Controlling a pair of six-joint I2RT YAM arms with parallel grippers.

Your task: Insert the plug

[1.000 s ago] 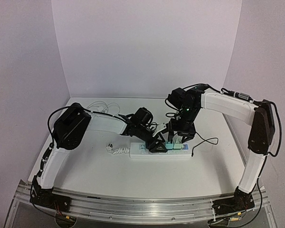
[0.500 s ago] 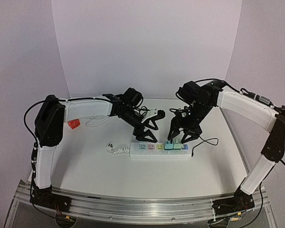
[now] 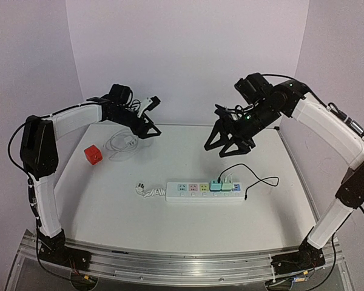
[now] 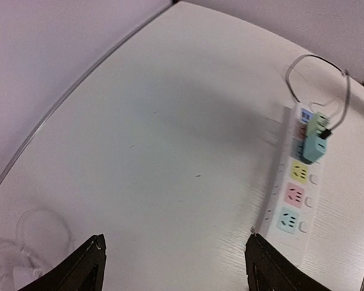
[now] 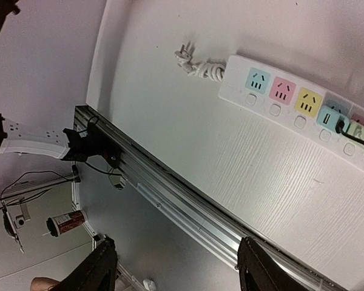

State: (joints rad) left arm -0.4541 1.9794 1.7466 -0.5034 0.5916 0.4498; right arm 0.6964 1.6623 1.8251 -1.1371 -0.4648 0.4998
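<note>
A white power strip [image 3: 203, 191] with coloured sockets lies mid-table; it also shows in the left wrist view [image 4: 296, 188] and the right wrist view [image 5: 303, 100]. Two plugs, a teal one [image 3: 216, 185] and a green one [image 3: 227, 184], sit in its right-hand sockets, with a black cable [image 3: 255, 177] looping off them. My left gripper [image 3: 147, 129] is open and empty, raised at the back left. My right gripper [image 3: 224, 144] is open and empty, raised above the back right of the strip.
A red cube [image 3: 93, 154] sits at the left. A coiled white cable [image 3: 122, 143] lies at the back left under my left gripper. The strip's own white cord and plug [image 3: 144, 190] trail off its left end. The metal rail [image 3: 188, 264] runs along the near edge.
Both arms have lifted up and away from the power strip: the left swung far back-left, the right rose back-right. Both plugs stay seated in the strip.
</note>
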